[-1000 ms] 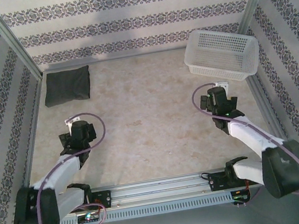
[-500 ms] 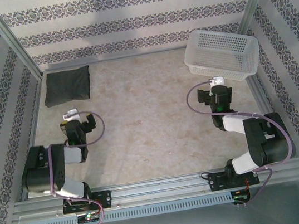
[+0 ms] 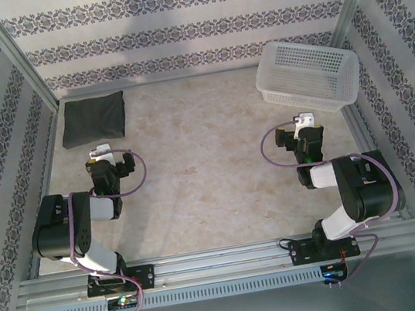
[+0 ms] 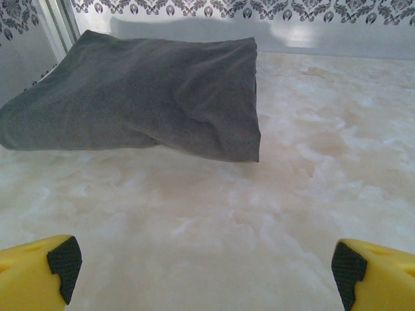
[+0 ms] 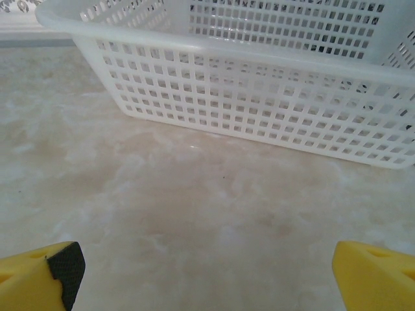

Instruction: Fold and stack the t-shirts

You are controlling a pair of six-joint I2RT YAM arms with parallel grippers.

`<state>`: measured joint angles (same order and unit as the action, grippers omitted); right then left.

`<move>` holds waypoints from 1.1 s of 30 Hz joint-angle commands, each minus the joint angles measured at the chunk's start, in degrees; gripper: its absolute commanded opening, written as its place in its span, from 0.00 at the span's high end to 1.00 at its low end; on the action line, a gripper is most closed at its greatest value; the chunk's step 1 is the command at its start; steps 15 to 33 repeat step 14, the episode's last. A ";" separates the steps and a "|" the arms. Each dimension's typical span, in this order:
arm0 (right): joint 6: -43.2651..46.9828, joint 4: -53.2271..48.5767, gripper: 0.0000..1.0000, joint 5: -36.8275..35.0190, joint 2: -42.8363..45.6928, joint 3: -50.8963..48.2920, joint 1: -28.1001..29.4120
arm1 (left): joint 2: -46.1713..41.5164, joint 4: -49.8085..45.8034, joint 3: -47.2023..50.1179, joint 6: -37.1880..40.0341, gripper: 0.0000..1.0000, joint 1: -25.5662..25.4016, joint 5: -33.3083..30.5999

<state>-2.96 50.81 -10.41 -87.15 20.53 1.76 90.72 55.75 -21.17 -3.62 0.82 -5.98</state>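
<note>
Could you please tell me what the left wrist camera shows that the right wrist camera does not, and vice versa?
Left wrist: the folded dark t-shirt, lying on the table. Right wrist: the white mesh basket. Shared: the marbled table, and an open, empty gripper, the left gripper in one, the right gripper in the other.

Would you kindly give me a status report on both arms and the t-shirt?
Left gripper open, empty. Right gripper open, empty. Folded t-shirt lies ahead of left gripper. Basket ahead of right.
</note>
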 commanded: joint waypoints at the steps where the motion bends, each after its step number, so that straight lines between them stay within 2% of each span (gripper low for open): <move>1: 0.34 1.99 0.02 0.35 0.65 0.69 0.72 | -0.23 2.56 1.78 1.33 0.00 -0.37 1.56; 4: 0.47 1.66 0.02 0.39 0.75 0.74 0.75 | 0.08 7.57 4.15 1.70 0.00 -0.38 2.09; 7: 0.37 1.30 0.02 0.36 0.70 0.91 0.70 | -0.04 5.91 3.38 1.57 0.00 -0.38 1.89; 10: 0.39 0.92 0.02 0.73 0.79 1.02 0.61 | -0.28 -0.18 0.35 0.77 0.00 -0.50 -0.15; 33: 0.33 1.51 0.02 0.63 0.82 0.73 0.61 | -0.19 -0.06 0.34 0.98 0.00 -0.68 -0.32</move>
